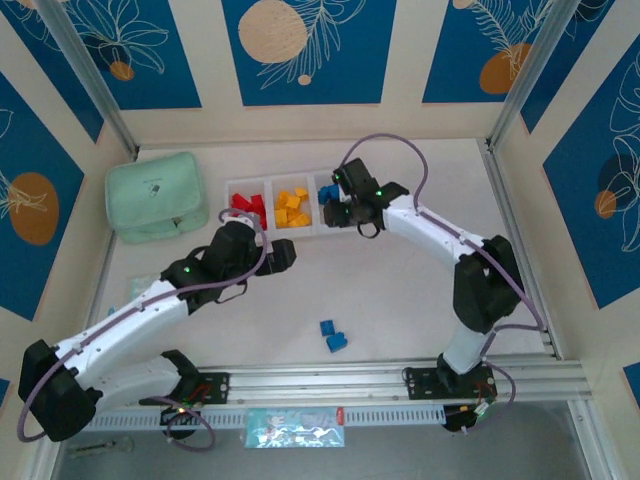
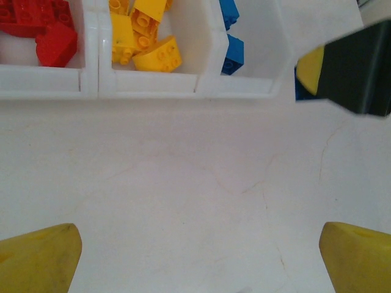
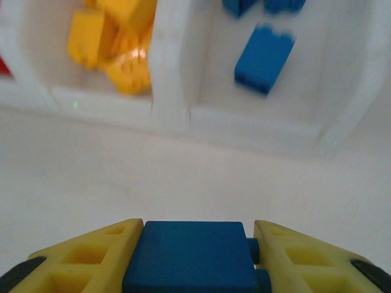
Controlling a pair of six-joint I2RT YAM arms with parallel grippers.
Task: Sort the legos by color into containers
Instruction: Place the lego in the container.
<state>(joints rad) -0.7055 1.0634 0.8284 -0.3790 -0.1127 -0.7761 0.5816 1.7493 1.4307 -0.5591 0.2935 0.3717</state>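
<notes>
Tray (image 1: 270,182) sits at twelve o'clock, bricks (image 1: 291,208) in it left, middle and right. Pouch (image 1: 155,195) lies at ten, left of the tray. Two loose bricks (image 1: 332,336) rest at six, well before it. Held brick (image 3: 189,256) sits in the right gripper (image 3: 195,232), just before the right compartment (image 3: 305,79).

In the right wrist view, the lower edge cuts off the blue brick (image 3: 192,256) between the right fingers (image 3: 91,259). The yellow bricks (image 3: 119,46) in the far tray (image 3: 177,116) are blurred. In the left wrist view, the lower edge cuts the left fingers (image 2: 36,259) and the top edge cuts the red bricks (image 2: 40,27). From above, the right arm (image 1: 365,200) hides part of the right compartment (image 1: 325,180).
</notes>
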